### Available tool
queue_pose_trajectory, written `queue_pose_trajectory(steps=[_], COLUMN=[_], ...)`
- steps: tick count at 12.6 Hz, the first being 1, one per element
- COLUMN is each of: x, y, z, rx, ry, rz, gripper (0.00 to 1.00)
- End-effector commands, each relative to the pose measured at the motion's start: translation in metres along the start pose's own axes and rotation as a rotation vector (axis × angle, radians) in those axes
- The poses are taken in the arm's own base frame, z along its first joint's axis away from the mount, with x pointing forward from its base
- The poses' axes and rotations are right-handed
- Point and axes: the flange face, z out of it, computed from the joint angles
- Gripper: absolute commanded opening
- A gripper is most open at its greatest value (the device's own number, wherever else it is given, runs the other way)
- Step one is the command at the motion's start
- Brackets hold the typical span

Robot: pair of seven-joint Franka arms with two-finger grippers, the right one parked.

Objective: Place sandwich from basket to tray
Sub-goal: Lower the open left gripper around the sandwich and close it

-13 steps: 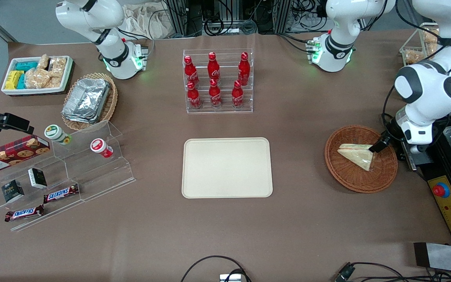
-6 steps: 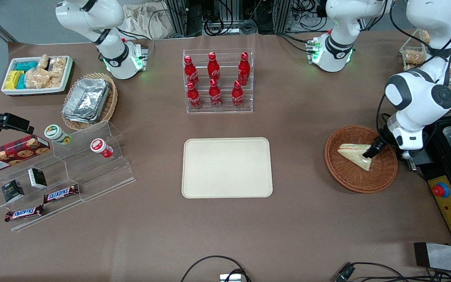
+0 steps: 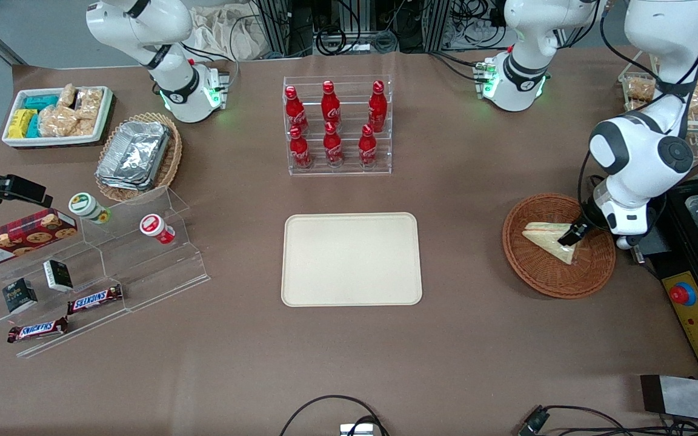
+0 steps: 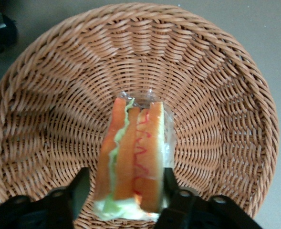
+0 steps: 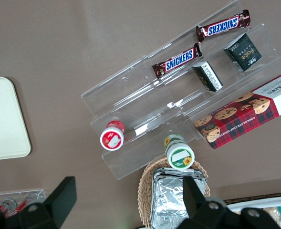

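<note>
Gripper (image 4: 123, 191) open astride wrapped sandwich (image 4: 133, 157) in wicker basket (image 4: 216, 86), holding nothing; risks slipping off slick film, or dragging basket along.

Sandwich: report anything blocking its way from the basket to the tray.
Nothing visible does. The sandwich lies in the basket, the gripper open astride it. Only bare table separates basket and tray, which holds nothing.
</note>
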Motion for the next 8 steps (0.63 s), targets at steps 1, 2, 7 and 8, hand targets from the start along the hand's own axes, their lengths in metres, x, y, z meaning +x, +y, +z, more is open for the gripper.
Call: queue_pose_trajectory(steps=[1,2,7,8], x=[-0.005,-0.005,-0.002,-0.001], y=[0.011,0.014,0.025,0.029], z=[-0.005,-0.011,-0.043,-0.052], rx=[-0.019,-0.025,-0.029,-0.017], ry=[0.018,0.022,0.017,0.015], rz=[0.024,0.03,0.171,0.23], gripper=[0.07,0.04,0.02,0.02])
